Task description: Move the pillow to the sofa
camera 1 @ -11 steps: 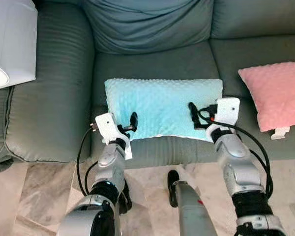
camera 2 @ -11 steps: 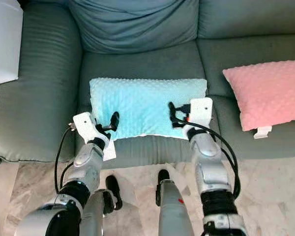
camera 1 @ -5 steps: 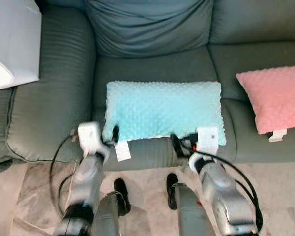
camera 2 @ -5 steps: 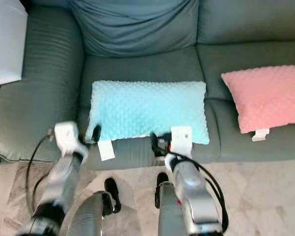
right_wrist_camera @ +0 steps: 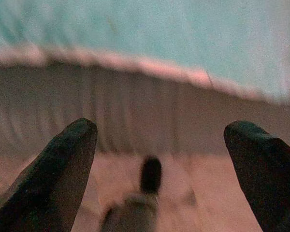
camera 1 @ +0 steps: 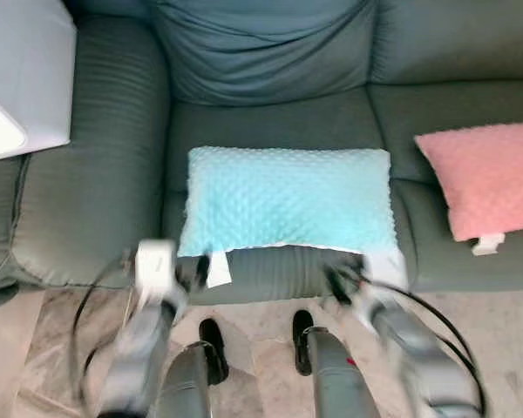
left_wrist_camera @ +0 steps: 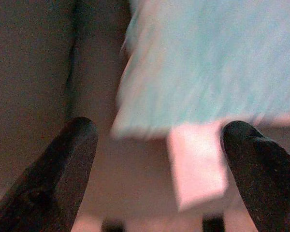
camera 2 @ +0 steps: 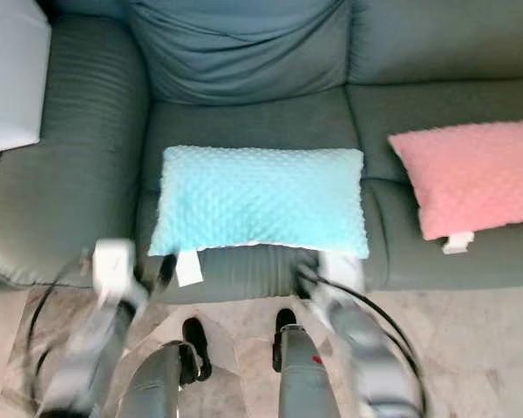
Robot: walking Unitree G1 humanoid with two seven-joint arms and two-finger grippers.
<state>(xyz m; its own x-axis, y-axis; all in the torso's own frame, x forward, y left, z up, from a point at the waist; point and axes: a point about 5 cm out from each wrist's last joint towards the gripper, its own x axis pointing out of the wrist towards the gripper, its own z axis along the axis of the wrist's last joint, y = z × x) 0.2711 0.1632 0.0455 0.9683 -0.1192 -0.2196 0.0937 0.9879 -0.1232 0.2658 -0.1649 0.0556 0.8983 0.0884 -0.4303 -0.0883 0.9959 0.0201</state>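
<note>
Below the front edge of the seat cushion, your left end effector point(camera 1: 194, 272) and right end effector point(camera 1: 338, 280) have both pulled back off the pillow and now sit blurred with motion, just in front of the sofa's face. A second ago each one was resting on a near corner of the pillow; now the wrist views show both pairs of fingers point(left_wrist_camera: 70, 159) spread wide with nothing between them, so you have released on both sides. Outward from there, the turquoise pillow point(camera 1: 288, 198) lies flat on the left end seat of the grey-green sofa point(camera 1: 87, 174), its white tag point(camera 1: 218, 270) hanging over the front edge, and it has not shifted as the arms withdrew. Farther to your right a pink pillow point(camera 1: 488, 178) rests on the next seat, well apart from it. By my reading the placement is done: the pillow stays put unsupported, and all that remains is to finish clearing your arms away.
</note>
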